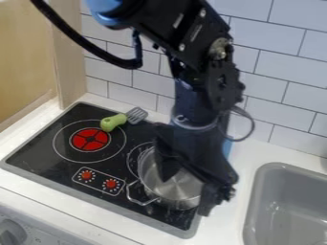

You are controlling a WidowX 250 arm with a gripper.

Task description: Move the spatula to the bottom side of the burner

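My claw (pixel 185 197) gapes wide over the shiny round metal pot (pixel 174 192), and the spatula (pixel 114 122) lies up and to the left of it in the frame, at the red burner's (pixel 90 139) upper-right edge, its smooth, bulbous green handle lower left, slotted grey blade slanting upper right.

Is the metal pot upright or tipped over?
Upright: the metal pot stands on the black stovetop, open rim up, part of its inner floor visible.
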